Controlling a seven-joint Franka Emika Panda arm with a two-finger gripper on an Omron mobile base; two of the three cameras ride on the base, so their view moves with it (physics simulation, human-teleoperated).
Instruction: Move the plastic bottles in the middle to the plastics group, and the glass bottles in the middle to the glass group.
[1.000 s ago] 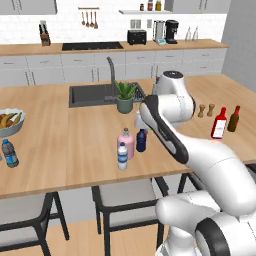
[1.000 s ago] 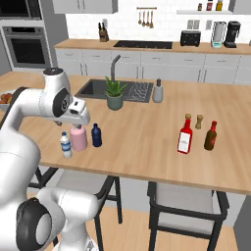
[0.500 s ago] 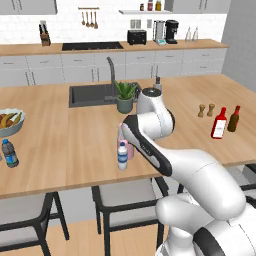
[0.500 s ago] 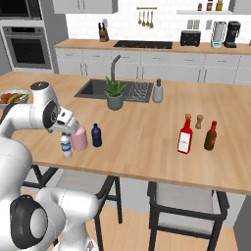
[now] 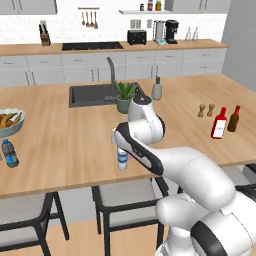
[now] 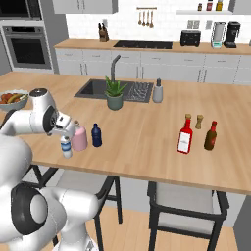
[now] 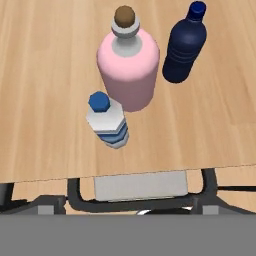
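Observation:
Three bottles stand together near the counter's front edge. They are a small clear plastic bottle [image 7: 107,122] [image 6: 65,146] [image 5: 122,158] with a blue label, a squat pink glass bottle [image 7: 128,67] [image 6: 79,138], and a dark navy plastic bottle [image 7: 184,45] [image 6: 96,135]. My gripper [image 6: 67,130] hovers open just above the clear bottle and holds nothing. The plastics group's bottle [image 5: 9,153] is far left. The glass group, a red bottle [image 6: 185,136] and a brown bottle [image 6: 210,136], stands at the right.
A fruit bowl [image 5: 7,122] sits at the left. A potted plant [image 6: 114,94] and the sink [image 6: 95,90] lie behind the bottles. Two small shakers [image 5: 206,110] stand behind the red bottle. Stools [image 6: 186,206] are tucked under the counter's front edge.
The arm has swung down and to the left, bringing the hand from above the navy and pink bottles to just over the small clear bottle. The bottles have not moved.

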